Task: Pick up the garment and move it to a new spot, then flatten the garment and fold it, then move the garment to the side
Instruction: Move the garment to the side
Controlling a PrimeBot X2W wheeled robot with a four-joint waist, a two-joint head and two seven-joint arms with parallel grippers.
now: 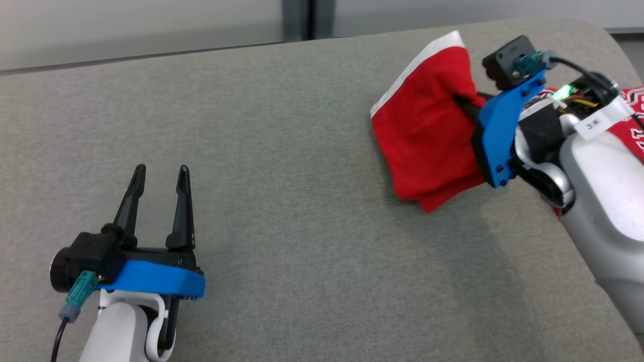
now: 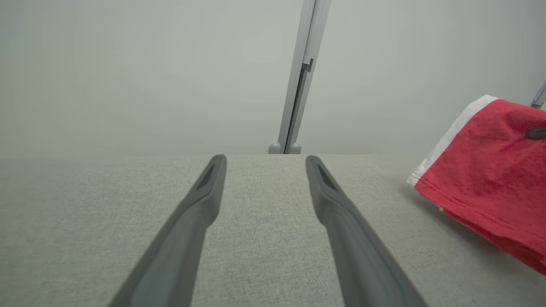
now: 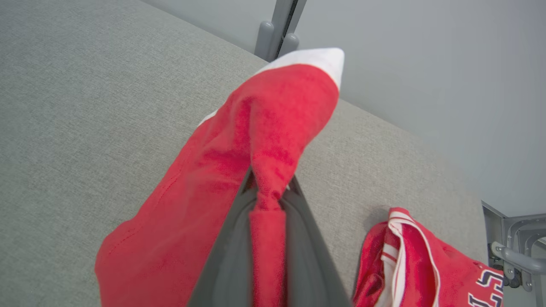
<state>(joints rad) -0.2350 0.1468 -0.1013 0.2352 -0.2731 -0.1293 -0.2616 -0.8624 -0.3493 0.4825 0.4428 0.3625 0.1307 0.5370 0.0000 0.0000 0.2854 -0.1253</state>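
L gripper (image 1: pixel 162 170) is found nearest, low L in head view. Its jaws are spread wide, nothing is held between them, and the tips are aimed up-view over bare tabletop (image 1: pixel 302 226).

Garment (image 1: pixel 427 130) is seen far R on the tabletop, well apart from L gripper, w/ open grey cloth surface between.

Garment is pinched by R gripper (image 3: pixel 268 192). Jaws are drawn narrow on a gathered ridge of red cloth, as seen in R wrist view. A fold is raised off the surface, white trim (image 1: pixel 417 63) uppermost, lower hem hanging toward the tabletop. Whether the hem touches cannot be told.

Long axis of the raised fold is judged to run from the trim at far side down to the near hem, roughly across the line of R jaws.

A red bunch (image 3: pixel 418 264) w/ white stripes and lettering is noted just beside R gripper, on its R. Whether it is the same garment cannot be told.

Key relation: garment lies at R arm, already gripped, so R arm is judged the carrier. Free tabletop lies to the L, toward L gripper. A new spot is prob. to be sought that way. Drag of the lower hem is to be watched.
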